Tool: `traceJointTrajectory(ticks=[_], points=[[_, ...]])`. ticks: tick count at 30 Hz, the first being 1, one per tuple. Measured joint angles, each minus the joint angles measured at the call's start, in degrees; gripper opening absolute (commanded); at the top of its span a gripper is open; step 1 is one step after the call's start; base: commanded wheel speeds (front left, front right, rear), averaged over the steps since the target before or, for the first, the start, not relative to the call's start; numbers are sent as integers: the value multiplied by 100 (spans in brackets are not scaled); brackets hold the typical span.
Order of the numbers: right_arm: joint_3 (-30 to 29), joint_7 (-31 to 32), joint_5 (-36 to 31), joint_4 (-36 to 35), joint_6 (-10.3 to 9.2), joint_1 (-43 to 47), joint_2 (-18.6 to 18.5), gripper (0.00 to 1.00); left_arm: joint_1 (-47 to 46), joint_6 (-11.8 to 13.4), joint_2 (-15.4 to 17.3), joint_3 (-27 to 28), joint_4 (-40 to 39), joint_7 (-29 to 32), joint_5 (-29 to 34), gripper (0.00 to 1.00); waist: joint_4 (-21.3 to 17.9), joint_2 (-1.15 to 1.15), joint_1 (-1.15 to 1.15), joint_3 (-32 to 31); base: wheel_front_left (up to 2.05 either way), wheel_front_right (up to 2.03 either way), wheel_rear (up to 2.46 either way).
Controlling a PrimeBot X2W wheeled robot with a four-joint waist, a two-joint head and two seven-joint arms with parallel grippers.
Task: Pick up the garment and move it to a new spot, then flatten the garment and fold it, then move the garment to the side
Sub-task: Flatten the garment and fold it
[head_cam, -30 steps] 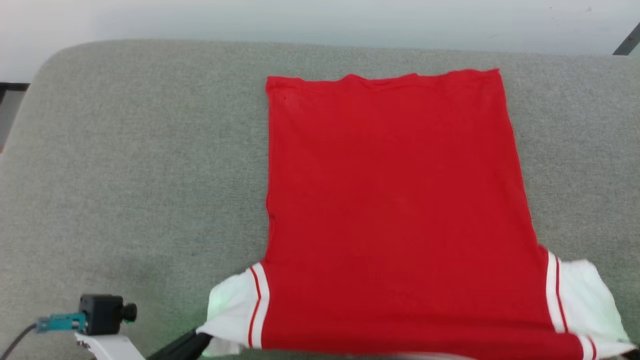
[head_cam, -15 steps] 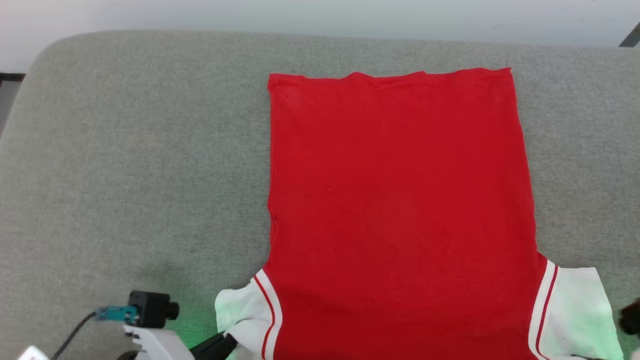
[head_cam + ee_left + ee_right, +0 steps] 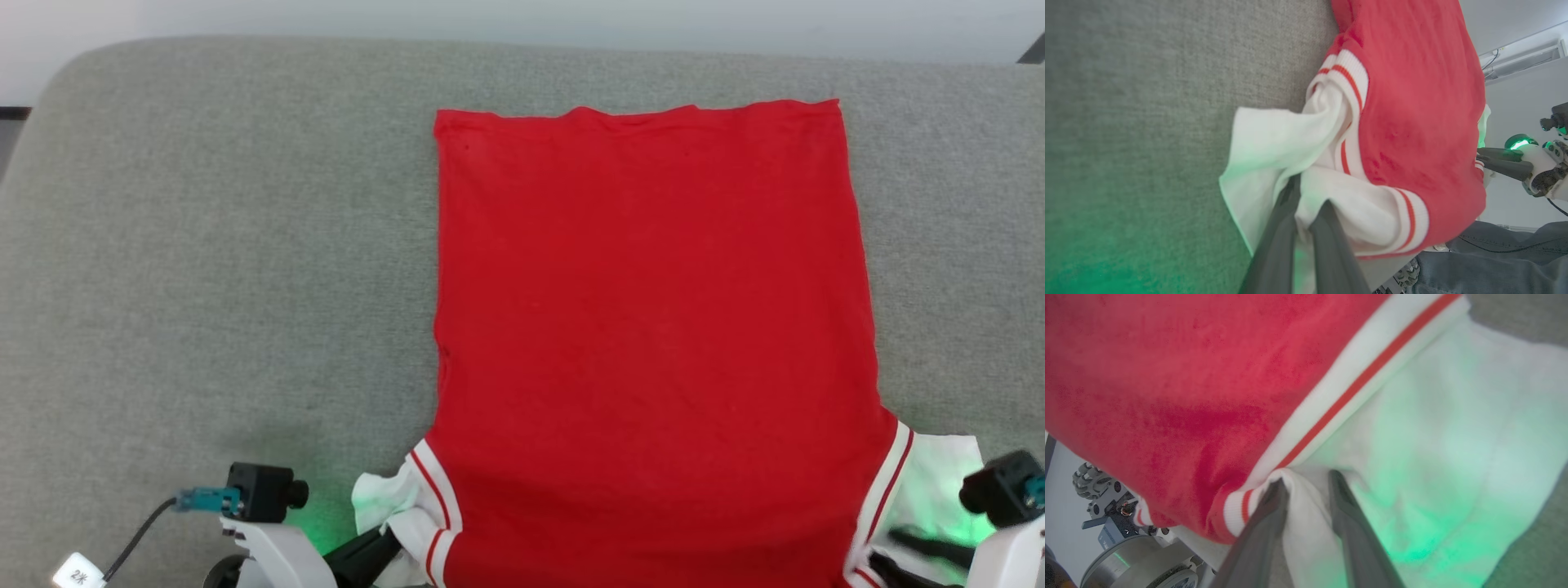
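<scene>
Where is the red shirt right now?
In the head view the shirt lies flat on the grey cushion, right of centre. The left gripper pinches its left sleeve at the near edge.

The bright red soft shirt [image 3: 653, 327] with white sleeve ends runs off the head view's bottom edge; its bunched white sleeve hides the fingertips of the left end effector [image 3: 1308, 196].
</scene>
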Motion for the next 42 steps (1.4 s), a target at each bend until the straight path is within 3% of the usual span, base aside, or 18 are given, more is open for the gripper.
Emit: traceJointTrajectory(ticks=[3, 6, 12, 17, 20, 23, 28, 32, 37, 42], points=[[-193, 45, 123, -309, -12, -24, -157, 100, -29, 1, 0, 40, -76, -27, 16, 0, -68, 0, 0, 33, 0, 0, 0], [-563, 254, 509, -815, -54, 118, -609, 100, -127, 51, -37, 62, -181, -49, 105, 0, -90, 0, 0, 90, 0, 0, 0], [-1807, 714, 1512, -1644, -54, 218, -1403, 100, -346, 160, -183, 38, -370, -19, 323, 0, 28, 0, 0, 222, 0, 0, 0], [-2698, 1169, 2134, -1500, -54, -471, -1796, 100, -615, 186, -412, 15, -460, 48, 523, 0, 269, 0, 0, 402, 0, 0, 0], [-2986, 1190, 1793, -831, -55, -1357, -1812, 100, -732, 155, -542, -1, -452, 52, 627, 0, 442, 0, 0, 540, 0, 0, 0], [-2700, 1396, 1117, -188, -56, -2420, -1502, 100, -868, 91, -676, -8, -390, 77, 678, 0, 630, 0, 0, 699, 0, 0, 0], [-1840, 2104, 34, 1124, -55, -4330, -369, 100, -1050, -52, -860, 2, -336, 70, 777, 0, 909, 0, 0, 1025, 0, 0, 0], [-1397, 2514, -678, 2195, -55, -5352, 213, 100, -1176, -144, -980, 12, -341, 33, 842, 0, 1120, 0, 0, 1299, 0, 0, 0], [-1068, 2858, -1068, 3160, -55, -5868, 602, 100, -1270, -246, -1090, 29, -370, -27, 889, 0, 1352, 0, 0, 1601, 0, 0, 0], [-878, 2907, -1190, 3471, -56, -6110, 600, 100, -1312, -304, -1172, 30, -349, -49, 906, 0, 1512, 0, 0, 1764, 0, 0, 0]])
